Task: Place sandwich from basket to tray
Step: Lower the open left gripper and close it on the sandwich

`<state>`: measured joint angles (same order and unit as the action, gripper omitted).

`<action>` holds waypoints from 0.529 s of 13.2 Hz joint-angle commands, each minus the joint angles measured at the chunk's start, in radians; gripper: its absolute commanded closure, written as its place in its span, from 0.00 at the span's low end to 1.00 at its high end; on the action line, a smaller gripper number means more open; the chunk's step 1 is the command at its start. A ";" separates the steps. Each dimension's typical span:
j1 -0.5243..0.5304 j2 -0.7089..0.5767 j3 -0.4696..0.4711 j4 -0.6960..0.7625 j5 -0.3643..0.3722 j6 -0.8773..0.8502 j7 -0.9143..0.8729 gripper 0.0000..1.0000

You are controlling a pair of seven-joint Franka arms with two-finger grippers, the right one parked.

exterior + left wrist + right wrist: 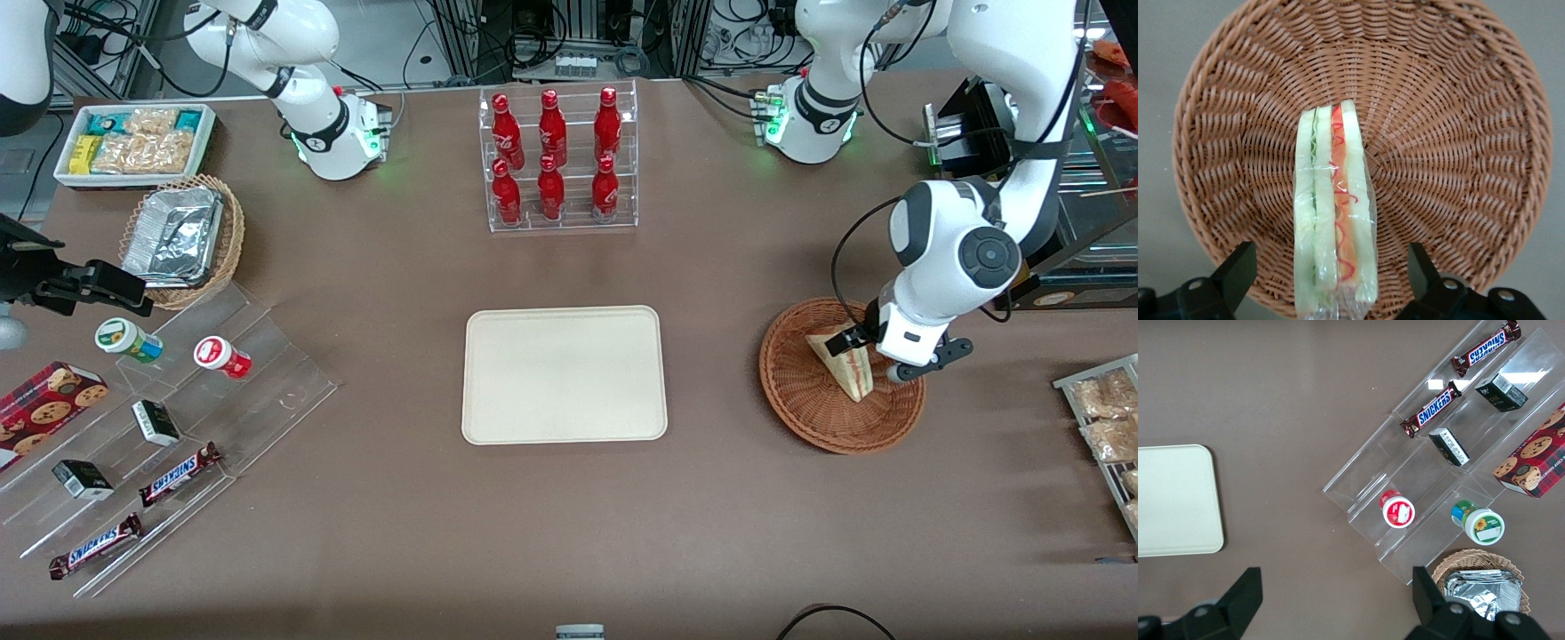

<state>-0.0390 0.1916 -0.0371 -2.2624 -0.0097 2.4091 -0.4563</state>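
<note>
One sandwich [1333, 213] stands on edge in the basket [1458, 127]. Both fingers [1238, 270] of the gripper [1331, 273] are spread wide, flanking it untouched. Tray [564, 374] lies bare.

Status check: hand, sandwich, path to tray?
Hand open, straddling sandwich in basket. Sandwich not yet gripped. Tray bare, nothing between.

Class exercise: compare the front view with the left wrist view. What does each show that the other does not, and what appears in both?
Only the front view shows the empty tray, the rack of red bottles, the snack shelves and the working arm.

Only the left wrist view shows the sandwich's cut edge, with its green and red filling layers, and the gap between each open finger and the wrap.

Both show the sandwich lying in the basket, with the gripper straddling it.
</note>
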 commanded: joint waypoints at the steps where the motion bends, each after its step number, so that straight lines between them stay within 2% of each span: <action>1: -0.005 0.017 0.000 -0.031 -0.009 0.065 -0.016 0.00; 3: -0.004 0.031 0.000 -0.042 -0.009 0.093 -0.016 0.02; 4: -0.004 0.031 0.000 -0.048 -0.009 0.097 -0.018 0.15; 6: -0.004 0.026 0.000 -0.051 -0.009 0.093 -0.028 0.99; 7: -0.004 0.025 0.000 -0.048 -0.009 0.088 -0.028 1.00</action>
<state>-0.0389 0.2299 -0.0371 -2.2981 -0.0100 2.4836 -0.4667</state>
